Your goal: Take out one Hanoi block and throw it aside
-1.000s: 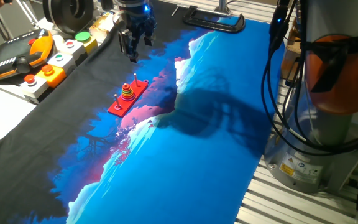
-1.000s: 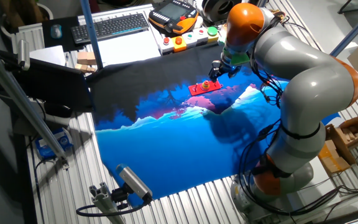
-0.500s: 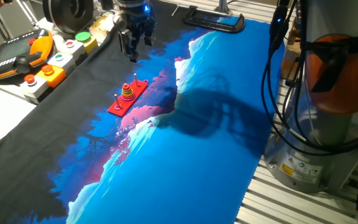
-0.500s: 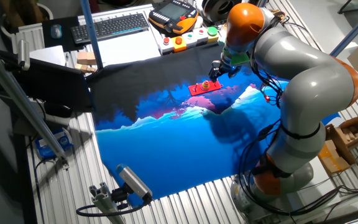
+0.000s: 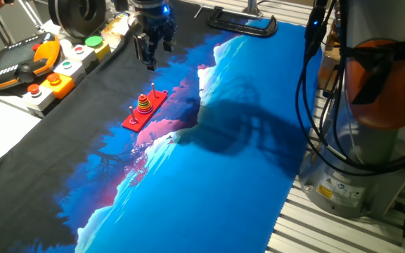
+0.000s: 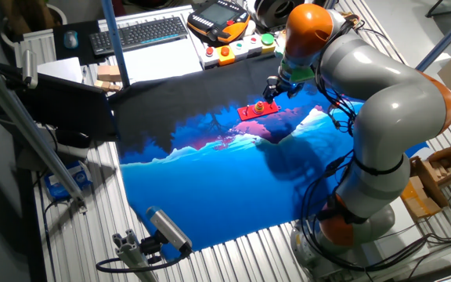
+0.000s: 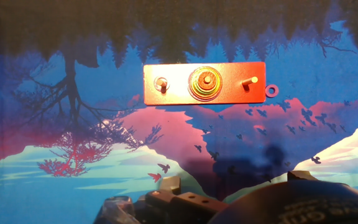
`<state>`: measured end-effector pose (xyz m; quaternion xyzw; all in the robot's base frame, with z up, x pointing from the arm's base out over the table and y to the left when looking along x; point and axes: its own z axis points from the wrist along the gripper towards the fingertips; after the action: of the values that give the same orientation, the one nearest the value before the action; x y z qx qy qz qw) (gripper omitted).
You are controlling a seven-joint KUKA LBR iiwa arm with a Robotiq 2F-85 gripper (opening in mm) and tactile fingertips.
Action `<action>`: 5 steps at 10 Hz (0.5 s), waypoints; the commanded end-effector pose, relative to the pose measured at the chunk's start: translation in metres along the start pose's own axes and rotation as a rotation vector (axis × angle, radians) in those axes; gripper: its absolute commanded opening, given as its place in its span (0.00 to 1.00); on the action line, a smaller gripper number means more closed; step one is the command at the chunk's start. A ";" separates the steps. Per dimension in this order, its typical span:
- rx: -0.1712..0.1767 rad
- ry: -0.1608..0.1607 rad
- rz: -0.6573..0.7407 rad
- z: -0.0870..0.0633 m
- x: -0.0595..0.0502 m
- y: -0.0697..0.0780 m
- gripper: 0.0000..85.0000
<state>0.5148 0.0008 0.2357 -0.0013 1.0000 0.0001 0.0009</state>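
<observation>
In the hand view the Hanoi block, a tiny red ring, lies flat on the mat just off the right end of the red pegged base. The larger rings sit stacked on the base's middle peg, and the left outer peg has a small ring around its foot. My gripper hangs above the coloured part of the cloth, on the mountain side of the base, open and holding nothing. The other fixed view shows the gripper just right of the base. The tiny ring can just be made out at the base's end in the close fixed view, but it is too small to make out clearly in the wide one.
A button box and an orange pendant stand at the cloth's left edge. A black clamp lies at the far edge. The arm's base stands on the right. A keyboard lies behind the cloth.
</observation>
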 end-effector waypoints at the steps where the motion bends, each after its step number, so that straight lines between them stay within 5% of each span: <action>1: 0.106 -0.019 -0.017 0.000 0.000 0.000 0.01; 5: 0.111 -0.015 -0.014 -0.003 0.001 0.003 0.01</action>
<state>0.5139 0.0031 0.2389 -0.0082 0.9984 -0.0546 0.0083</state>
